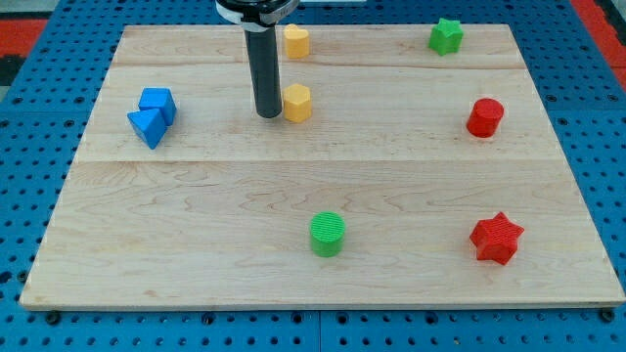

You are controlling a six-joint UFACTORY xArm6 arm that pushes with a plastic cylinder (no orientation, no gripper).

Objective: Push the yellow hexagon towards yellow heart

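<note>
The yellow hexagon (pixel 297 102) sits on the wooden board (pixel 323 186) in the upper middle. The yellow heart (pixel 295 41) lies straight above it near the view's top edge, a clear gap between them. My tip (pixel 268 114) rests on the board just to the left of the yellow hexagon, touching or almost touching its left side. The dark rod rises from there and partly hides the area left of the heart.
A blue cube (pixel 157 102) and a blue triangle (pixel 147 126) sit together at the left. A green star (pixel 446 36) is at top right, a red cylinder (pixel 485 117) at right, a red star (pixel 496 238) at lower right, a green cylinder (pixel 328 234) at bottom middle.
</note>
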